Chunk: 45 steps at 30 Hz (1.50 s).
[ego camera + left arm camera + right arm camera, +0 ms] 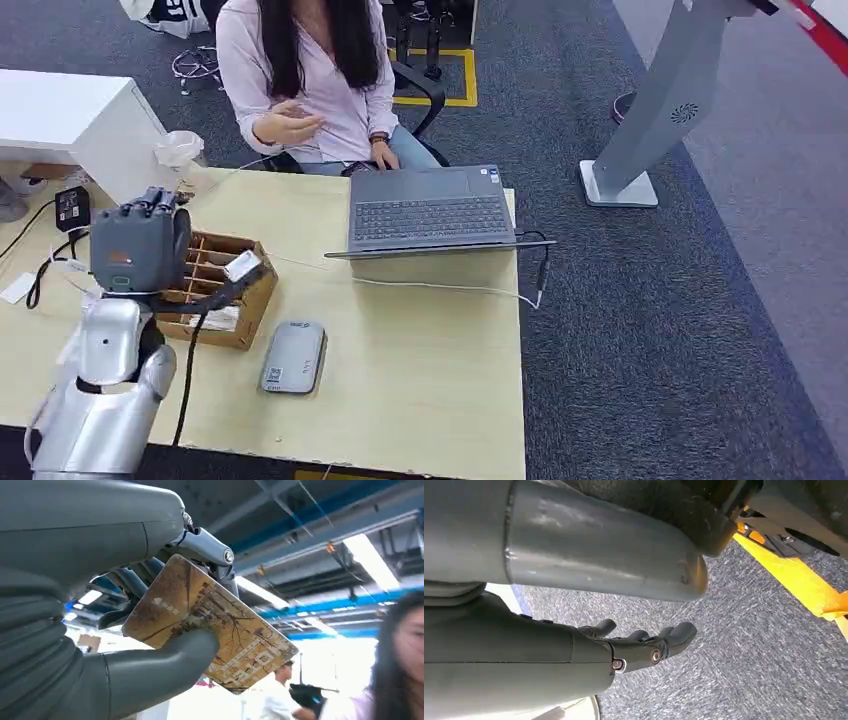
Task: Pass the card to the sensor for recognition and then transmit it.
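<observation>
- The left hand [140, 240] is raised above the table's left end, over the wooden card box [215, 290]; the wrist view shows its thumb and fingers clamped on the card [210, 625], a brown one printed with a tree and some lettering.
- From the head view the card itself is hard to pick out; a pale edge near the box may be it, but I cannot say.
- The grey card reader [293, 357] lies flat near the table's front edge, just beside the box and apart from the hand.
- I would judge the card is picked up and the pass to the sensor not yet made: next the hand must come down and toward the front edge, bringing the card's face flat over the reader.
- The right hand [644, 642] hangs over the carpet, fingers loosely curled and holding nothing.
- A person [310, 70] sits at the far edge behind an open laptop [430, 210], probably the one to receive the card.
- The box's contents are too small to read.
</observation>
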{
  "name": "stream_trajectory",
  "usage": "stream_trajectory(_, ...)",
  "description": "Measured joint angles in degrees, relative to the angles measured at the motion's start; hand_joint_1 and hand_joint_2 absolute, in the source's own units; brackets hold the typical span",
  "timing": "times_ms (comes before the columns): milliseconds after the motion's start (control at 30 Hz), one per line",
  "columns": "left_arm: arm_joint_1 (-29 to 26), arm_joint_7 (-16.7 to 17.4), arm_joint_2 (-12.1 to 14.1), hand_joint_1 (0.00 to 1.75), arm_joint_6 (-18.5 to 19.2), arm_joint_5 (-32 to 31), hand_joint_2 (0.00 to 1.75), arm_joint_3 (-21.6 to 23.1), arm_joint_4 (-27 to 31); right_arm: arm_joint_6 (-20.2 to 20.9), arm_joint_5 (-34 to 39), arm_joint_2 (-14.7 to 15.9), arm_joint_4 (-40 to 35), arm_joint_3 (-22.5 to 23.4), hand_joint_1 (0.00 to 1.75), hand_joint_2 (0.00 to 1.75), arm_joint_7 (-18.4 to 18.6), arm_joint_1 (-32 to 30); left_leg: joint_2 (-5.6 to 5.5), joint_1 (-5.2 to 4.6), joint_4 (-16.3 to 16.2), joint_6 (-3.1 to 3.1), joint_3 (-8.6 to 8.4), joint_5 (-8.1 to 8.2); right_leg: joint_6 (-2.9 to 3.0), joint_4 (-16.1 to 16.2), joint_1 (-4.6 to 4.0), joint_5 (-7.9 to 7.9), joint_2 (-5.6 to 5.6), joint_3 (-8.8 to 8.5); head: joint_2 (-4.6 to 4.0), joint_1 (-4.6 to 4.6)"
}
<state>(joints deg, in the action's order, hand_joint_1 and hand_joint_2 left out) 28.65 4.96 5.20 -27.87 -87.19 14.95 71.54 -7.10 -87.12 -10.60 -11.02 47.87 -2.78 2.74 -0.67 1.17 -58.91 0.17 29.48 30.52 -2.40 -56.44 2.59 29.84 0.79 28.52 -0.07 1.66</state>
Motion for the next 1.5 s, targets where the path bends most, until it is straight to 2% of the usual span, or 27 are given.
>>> stream_trajectory(100, 3.2, 0.46, 1.44, 1.75, -0.02, -0.07, 1.75, -1.36, -2.26, 0.48, -0.02, 0.0, 0.0, -0.24, 0.0, 0.0, 0.0, 0.08, 0.0, 0.0, 0.0, 0.0, 0.01, 0.0, 0.0, 0.0, 0.0, 0.0, 0.01, 0.0, 0.0, 0.02)
stream_trajectory(233, 8.17, 1.09, 3.89, 1.75, -1.03, -0.04, 1.75, -2.91, -8.49, 0.79, -0.04, 0.0, 0.0, -0.44, 0.0, 0.0, 0.0, 0.15, 0.01, 0.0, 0.0, 0.0, -0.01, 0.0, 0.0, -0.01, 0.0, 0.0, 0.05, 0.01, 0.0, 0.0)
stream_trajectory(467, 9.5, 1.09, 6.1, 1.75, -3.67, -0.07, 1.75, -4.62, -14.01, 0.79, -0.09, 0.0, 0.0, -0.74, 0.0, 0.0, 0.09, 0.19, 0.01, -0.01, 0.0, 0.0, 0.01, 0.0, 0.01, 0.0, 0.0, 0.0, 0.04, 0.02, 0.0, 0.0)
stream_trajectory(500, 9.5, 1.09, 6.25, 1.15, -3.89, -0.07, 1.75, -4.66, -14.3, 0.79, -0.09, 0.0, 0.0, -0.79, 0.0, 0.0, 0.09, 0.19, 0.01, -0.01, 0.0, 0.0, 0.02, 0.0, 0.01, 0.0, 0.01, 0.0, 0.04, 0.02, 0.0, 0.02)
stream_trajectory(533, 9.49, 1.16, 6.36, 0.0, -4.0, -0.07, 1.75, -4.68, -14.58, 0.79, -0.09, 0.0, 0.0, -0.83, 0.0, 0.0, 0.09, 0.19, 0.01, -0.01, 0.0, 0.0, 0.02, 0.0, 0.01, 0.0, 0.01, 0.0, 0.04, 0.02, 0.0, 0.02)
stream_trajectory(833, 9.28, 1.09, 6.41, 0.0, -3.91, -0.07, 1.75, -5.62, -15.15, 0.81, -0.09, 0.0, 0.0, -1.22, 0.0, 0.0, 0.0, 0.19, 0.01, -0.01, 0.0, 0.0, 0.02, 0.0, 0.01, 0.0, 0.0, 0.0, 0.02, 0.02, 0.0, 0.02)
stream_trajectory(1000, 7.52, -0.59, 5.7, 0.0, -4.0, -0.07, 1.75, -5.73, -13.88, 0.76, -0.04, 0.02, 0.0, -1.22, 0.0, 0.0, 0.0, 0.19, 0.01, -0.01, 0.0, 0.0, 0.01, 0.0, 0.01, 0.0, 0.0, 0.0, 0.03, 0.02, 0.0, 0.02)
stream_trajectory(1267, -4.74, -3.98, 2.14, 0.0, -3.36, 1.22, 1.75, -4.92, 2.72, -0.2, 0.28, 0.0, 0.0, -1.11, 0.0, 0.0, 0.09, 0.11, 0.06, -0.05, 0.0, 0.0, 0.04, 0.05, 0.0, 0.07, 0.03, 0.0, 0.11, 0.06, 0.0, 0.0)
stream_trajectory(1400, -14.36, -3.11, 1.51, 0.0, -1.94, 0.63, 1.75, -2.32, 13.43, -0.85, 0.5, 0.0, 0.0, -0.11, 0.0, 0.0, 0.09, -0.01, 0.08, -0.04, 0.0, 0.0, 0.07, 0.05, 0.0, 0.09, 0.02, 0.02, 0.1, 0.15, 0.0, 0.04)
stream_trajectory(1500, -17.97, -2.99, 1.49, 0.0, -1.45, 0.72, 1.75, -1.51, 17.78, -1.16, 0.7, 0.0, 0.0, 0.24, 0.0, 0.0, 0.11, -0.11, 0.05, -0.03, 0.01, 0.0, 0.12, 0.05, 0.0, 0.08, 0.01, 0.02, 0.04, 0.14, 0.0, 0.02)
